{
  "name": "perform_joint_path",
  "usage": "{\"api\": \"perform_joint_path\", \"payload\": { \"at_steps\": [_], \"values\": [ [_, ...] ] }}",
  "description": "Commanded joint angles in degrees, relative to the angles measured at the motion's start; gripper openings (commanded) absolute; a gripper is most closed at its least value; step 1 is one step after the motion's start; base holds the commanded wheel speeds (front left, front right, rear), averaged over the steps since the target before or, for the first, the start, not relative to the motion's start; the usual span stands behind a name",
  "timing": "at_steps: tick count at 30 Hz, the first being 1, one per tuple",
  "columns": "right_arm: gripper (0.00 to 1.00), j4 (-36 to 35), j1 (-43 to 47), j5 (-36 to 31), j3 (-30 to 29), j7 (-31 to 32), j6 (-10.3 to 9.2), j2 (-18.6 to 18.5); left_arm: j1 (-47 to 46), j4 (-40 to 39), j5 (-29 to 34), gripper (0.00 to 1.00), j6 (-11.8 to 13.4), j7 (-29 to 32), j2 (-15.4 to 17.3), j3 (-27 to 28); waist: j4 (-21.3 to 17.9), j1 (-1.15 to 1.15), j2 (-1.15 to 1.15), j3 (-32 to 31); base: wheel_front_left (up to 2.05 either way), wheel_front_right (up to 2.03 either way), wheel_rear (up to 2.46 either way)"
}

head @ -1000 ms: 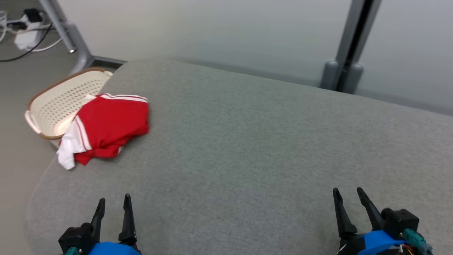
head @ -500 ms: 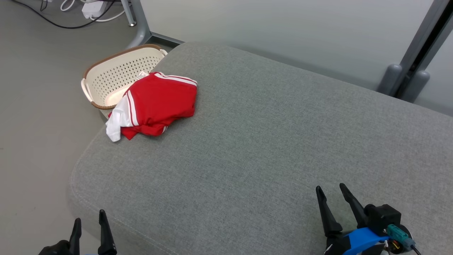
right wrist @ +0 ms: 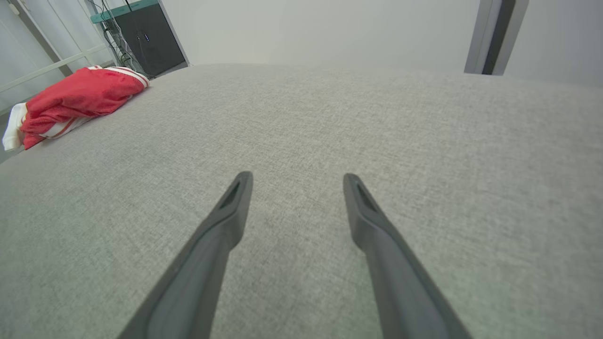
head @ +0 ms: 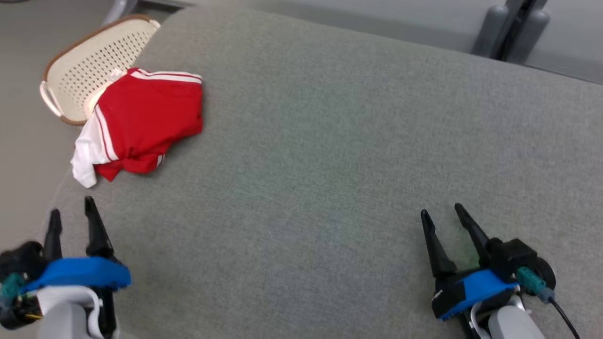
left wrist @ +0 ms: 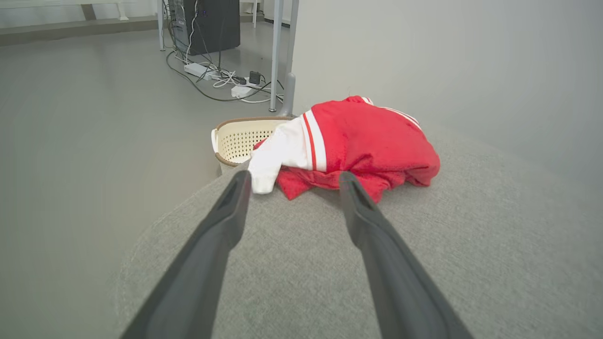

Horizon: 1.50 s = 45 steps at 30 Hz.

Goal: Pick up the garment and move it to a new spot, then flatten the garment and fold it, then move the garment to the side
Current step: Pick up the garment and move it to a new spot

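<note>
With left fingers (left wrist: 226,221) parted and empty, ease forward; pinch into the red-and-white garment (left wrist: 367,141) (shorts, perhaps) just beyond the tips. Right fingers (right wrist: 231,207) likewise parted, empty.

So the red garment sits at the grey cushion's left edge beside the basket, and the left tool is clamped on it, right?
Not quite. The left tool is open and empty, stopping short of the red garment, as the left wrist view shows. The rest is right.
</note>
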Motion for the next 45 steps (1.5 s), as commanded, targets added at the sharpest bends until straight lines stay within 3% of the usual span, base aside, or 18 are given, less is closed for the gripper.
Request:
{"api": "perform_joint_path", "payload": {
  "at_steps": [1,4,11,19,24,30,31,32,33,34,39,45],
  "values": [
    [1.00,-0.33,-0.92,-0.29,-0.03,-0.03,0.00,-0.28,-1.41,0.31,0.20,1.00,-0.19,-0.16,0.57,0.13,0.05,-0.01,0.00,0.54,0.00,0.00,0.00],
    [1.00,-1.43,-2.48,-1.38,0.12,-0.03,0.00,-0.28,-7.34,4.05,-1.19,1.00,-0.55,-0.17,3.59,0.18,-1.29,-0.01,0.00,3.47,0.00,0.00,0.00],
    [1.00,-3.06,-4.77,-2.72,0.28,0.03,-0.01,-0.37,-17.95,11.91,-6.51,1.00,-0.39,-0.16,9.19,-6.20,-3.59,-0.01,0.00,8.43,0.00,0.00,0.00],
    [1.00,-3.49,-6.92,-4.52,-0.79,0.26,-0.04,-0.65,-27.68,20.89,-15.87,1.00,-0.41,5.39,15.02,-14.42,-5.20,-0.01,0.00,13.16,0.00,0.00,0.00],
    [1.00,-3.45,-8.09,-4.81,-0.94,0.40,-0.04,-0.77,-31.01,25.37,-20.43,1.00,-0.41,10.77,16.79,-17.25,-5.97,-0.01,0.00,14.97,0.00,0.00,0.00],
    [1.00,-3.37,-8.98,-4.67,-0.97,0.42,-0.05,-0.80,-31.31,29.98,-24.29,1.00,-0.41,19.43,15.91,-21.21,-6.51,-0.01,0.00,15.85,0.00,0.00,0.00],
    [1.00,-3.42,-8.98,-4.60,-0.89,0.42,-0.05,-0.80,-31.13,30.48,-24.78,0.89,-0.42,20.88,15.52,-21.94,-6.57,-0.01,0.00,15.90,0.00,0.00,0.00],
    [1.00,-3.40,-9.03,-4.50,-0.86,0.42,-0.05,-0.80,-31.06,30.95,-25.72,0.68,-0.42,22.28,15.17,-22.34,-6.62,-0.01,0.00,15.97,0.00,0.00,0.00],
    [1.00,-3.32,-9.17,-4.41,-0.81,0.42,-0.05,-0.80,-30.92,31.11,-26.28,0.44,-0.42,23.64,14.79,-22.99,-6.67,-0.01,0.00,16.03,0.00,0.00,0.00],
    [1.00,-3.20,-9.32,-4.33,-0.80,0.42,-0.05,-0.80,-30.77,31.03,-26.84,0.02,-0.43,24.66,14.57,-23.71,-6.69,-0.01,0.00,16.06,0.00,0.00,0.00],
    [1.00,-2.79,-9.70,-4.12,-0.53,0.42,-0.04,-0.76,-30.54,29.17,-29.14,0.00,-0.50,25.49,15.56,-26.43,-6.89,-0.01,0.00,15.83,0.00,0.00,0.00],
    [1.00,-2.51,-9.16,-2.84,-0.58,0.40,-0.05,-0.76,-34.56,24.46,-28.77,0.00,-0.46,17.88,19.39,-29.41,-7.25,-0.01,0.00,13.64,0.00,0.00,0.00]
  ]
}}
